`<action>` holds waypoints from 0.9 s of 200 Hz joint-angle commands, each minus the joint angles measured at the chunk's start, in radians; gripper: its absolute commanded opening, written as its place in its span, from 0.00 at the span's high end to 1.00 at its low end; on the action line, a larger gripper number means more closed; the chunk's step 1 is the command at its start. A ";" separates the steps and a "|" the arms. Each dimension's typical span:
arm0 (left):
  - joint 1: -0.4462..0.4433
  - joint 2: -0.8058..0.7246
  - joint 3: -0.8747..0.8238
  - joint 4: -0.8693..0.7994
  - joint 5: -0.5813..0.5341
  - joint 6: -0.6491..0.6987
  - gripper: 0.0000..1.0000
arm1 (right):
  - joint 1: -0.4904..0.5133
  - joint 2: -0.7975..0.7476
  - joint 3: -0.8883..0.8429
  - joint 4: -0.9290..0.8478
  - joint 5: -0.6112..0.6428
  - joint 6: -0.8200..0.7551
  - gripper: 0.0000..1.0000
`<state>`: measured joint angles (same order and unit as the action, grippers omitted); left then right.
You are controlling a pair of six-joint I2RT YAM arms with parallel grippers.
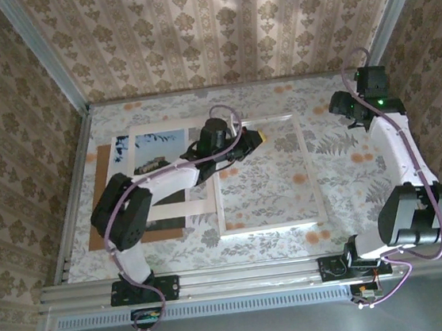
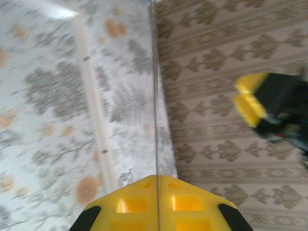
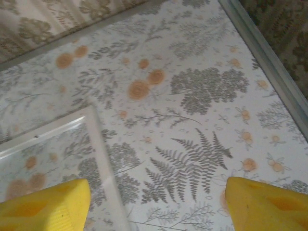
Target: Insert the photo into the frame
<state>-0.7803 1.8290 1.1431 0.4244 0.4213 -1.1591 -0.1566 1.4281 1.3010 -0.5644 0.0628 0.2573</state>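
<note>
While the left gripper (image 1: 254, 138) is clenched on a thin clear sheet above the far edge of the frame (image 1: 272, 227), the photo (image 1: 159, 150) lies flat just left of it; the right gripper (image 3: 154, 211) stands spread, far right.

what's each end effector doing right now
left end effector: closed, holding a thin clear sheet
right end effector: open, holding nothing

Glossy clear-paned frame (image 1: 271, 184), matt brown board (image 1: 102, 163), smooth yellow plastic right claw (image 3: 158, 192); metal rail (image 1: 242, 276)

Lab test booth: wallpapered panels (image 1: 221, 29) and aluminium rails (image 1: 241, 275) enclose the floral table (image 1: 352, 190).
</note>
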 commanded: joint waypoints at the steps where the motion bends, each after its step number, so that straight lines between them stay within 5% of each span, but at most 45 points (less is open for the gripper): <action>1: 0.016 0.023 -0.040 0.083 0.028 -0.040 1.00 | 0.034 -0.029 -0.048 0.023 -0.018 -0.020 0.23; 107: 0.065 0.061 -0.191 0.101 -0.057 0.055 1.00 | 0.197 -0.268 -0.563 0.400 -0.003 -0.044 0.10; 180: 0.086 0.076 -0.184 0.103 -0.033 0.063 1.00 | 0.209 -0.234 -0.819 0.863 0.245 -0.208 0.02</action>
<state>-0.7078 1.8858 0.9569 0.5026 0.3840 -1.1221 0.0498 1.1542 0.5468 0.0521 0.1909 0.1326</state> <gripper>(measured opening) 0.068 0.982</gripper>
